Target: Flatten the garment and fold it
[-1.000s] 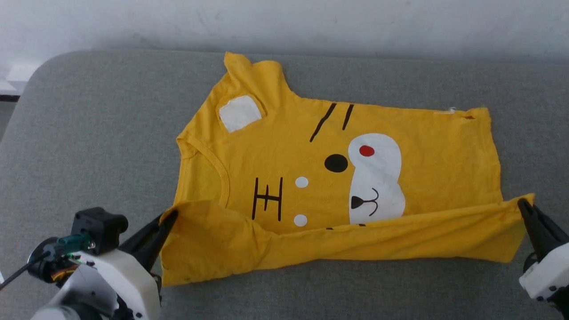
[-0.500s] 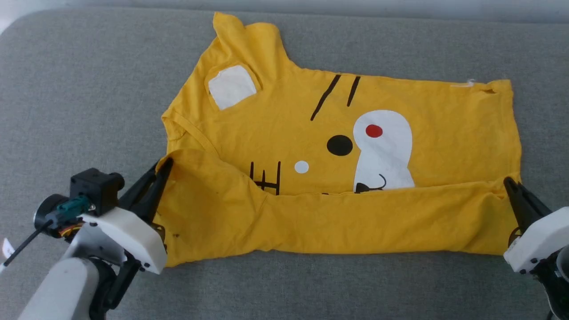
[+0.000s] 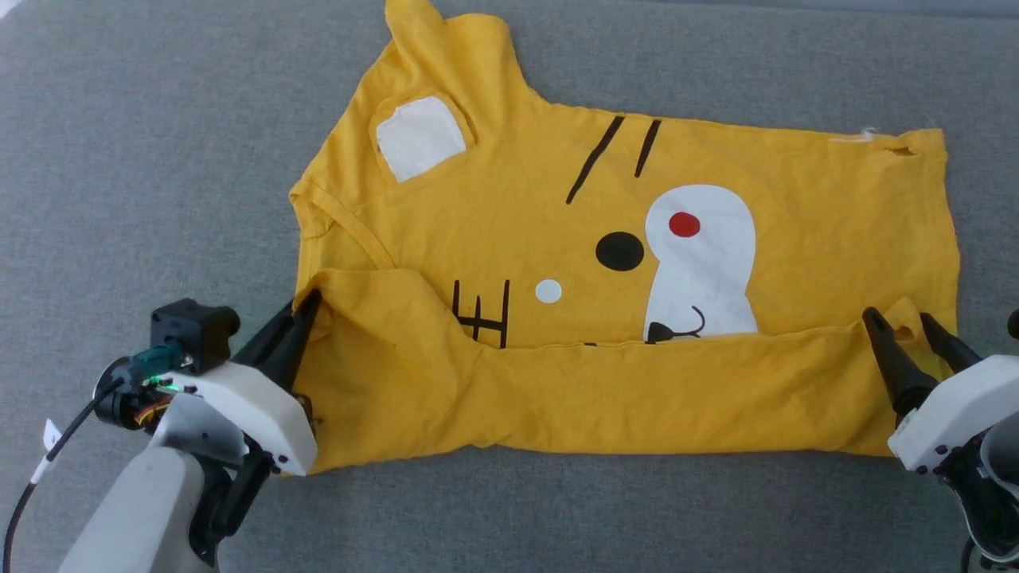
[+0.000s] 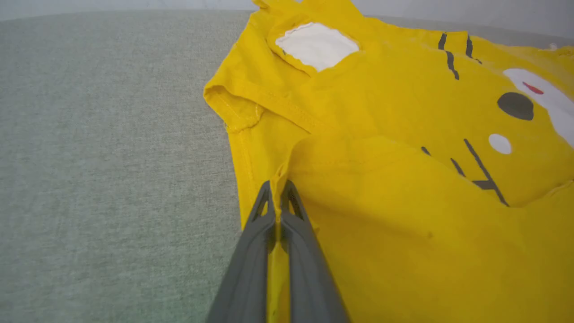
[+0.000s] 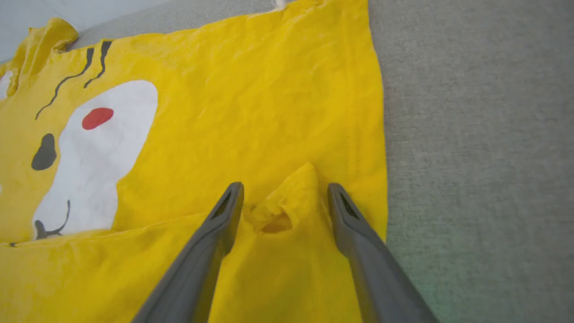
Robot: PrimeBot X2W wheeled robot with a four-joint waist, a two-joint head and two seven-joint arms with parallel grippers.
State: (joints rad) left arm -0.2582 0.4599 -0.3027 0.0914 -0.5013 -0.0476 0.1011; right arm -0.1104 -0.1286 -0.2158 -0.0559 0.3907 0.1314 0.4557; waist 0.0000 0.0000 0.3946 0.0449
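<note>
**Garment and both tools, three views.** The garment point(image 3: 828, 239), a bright yellow T-shirt, lay print side up across the middle of the head view on the grey fabric-covered bench point(image 3: 159, 159). Its neckline point(image 3: 342, 231) was toward the left of the frame and a sleeve point(image 3: 446, 48) pointed to the top edge. Its near edge was turned up as a plain yellow flap point(image 3: 637, 390), a band across the lower part of the shirt that covered the bottom of the large white patch point(image 3: 700, 263). Above the flap the red dot point(image 3: 684, 224), a black oval point(image 3: 619, 251) and a smaller white patch point(image 3: 420, 135) remained exposed.

My left tool point(image 3: 309, 301), at lower left, was closed tightly on the flap's left corner. In the left wrist view a ridge of the garment point(image 4: 381, 112) was pinched between the fingers of that tool point(image 4: 278, 186).

My right tool point(image 3: 899, 317), at lower right, stood wide. In the right wrist view the spread fingers of that tool point(image 5: 284, 188) lay over the garment point(image 5: 251, 103), and the crumpled right corner of the flap rose between them, not clamped. Bare grey bench point(image 5: 471, 134) filled the right of that frame.
</note>
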